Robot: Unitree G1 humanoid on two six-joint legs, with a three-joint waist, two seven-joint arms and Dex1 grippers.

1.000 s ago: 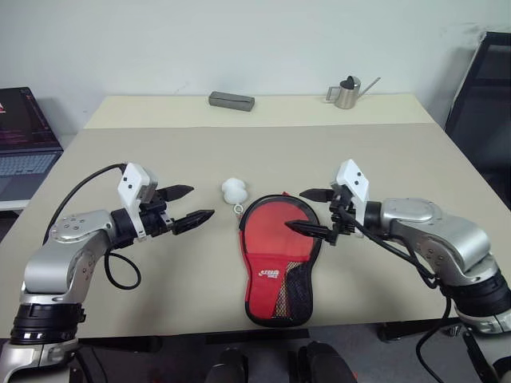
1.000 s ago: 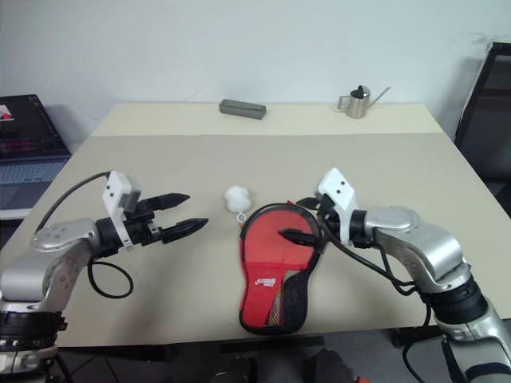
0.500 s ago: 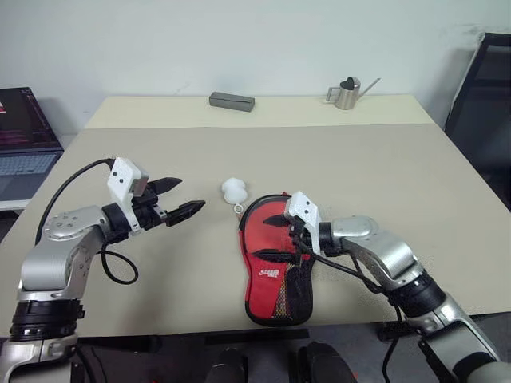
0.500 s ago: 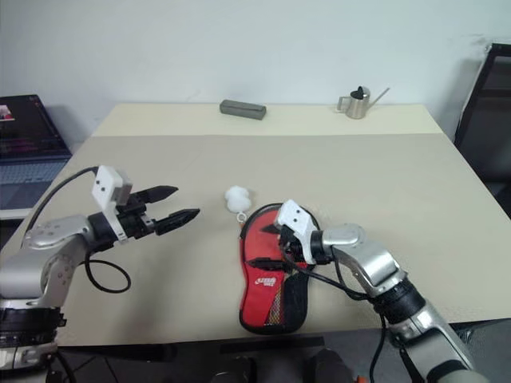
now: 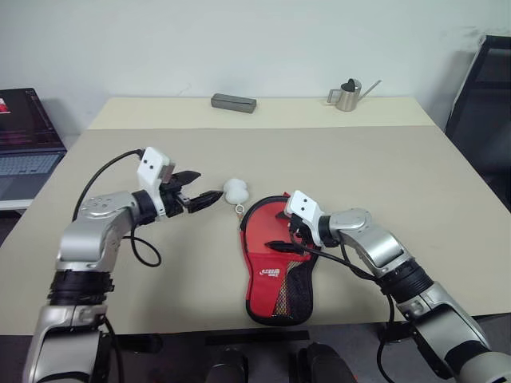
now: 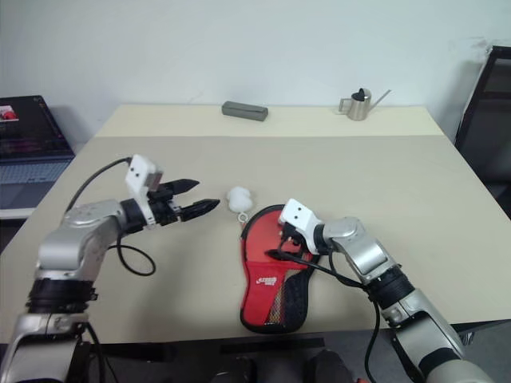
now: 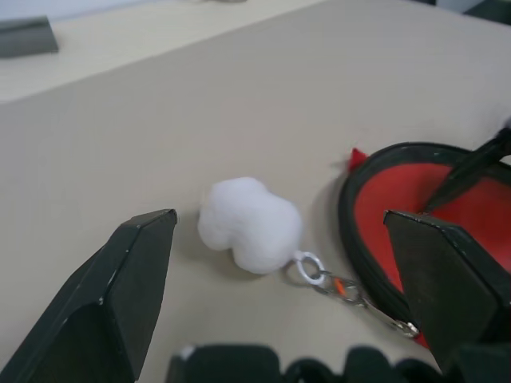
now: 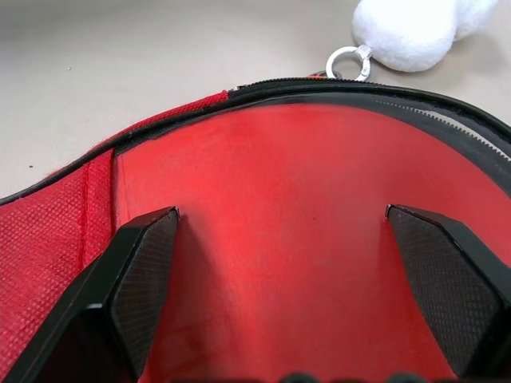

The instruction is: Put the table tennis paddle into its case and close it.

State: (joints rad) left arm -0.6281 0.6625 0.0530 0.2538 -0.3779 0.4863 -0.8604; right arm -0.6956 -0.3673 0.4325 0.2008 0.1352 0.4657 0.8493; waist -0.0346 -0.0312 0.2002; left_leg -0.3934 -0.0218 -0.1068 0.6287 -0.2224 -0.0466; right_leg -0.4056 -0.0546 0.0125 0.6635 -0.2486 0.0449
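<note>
Desk (image 5: pixel 383 175): beige, carrying every item listed.

Case (image 5: pixel 275 267): lying flat near the front edge, red side up, mesh pocket and white lettering toward me, round end unzipped and gaping.

Paddle (image 8: pixel 287 239): its red face is showing inside the case's open mouth; I cannot see the handle.

Pompom (image 5: pixel 235 190): white, sitting just beside the case's round end, linked to the zipper by a small ring.

My right end effector (image 5: pixel 289 236): fingers standing apart, resting over the case's open end.

My left end effector (image 5: pixel 201 197): fingers standing apart, gripping nothing, hovering just beside the pompom.

Far edge: grey block (image 5: pixel 233 102), small metal watering can (image 5: pixel 348 93).
</note>
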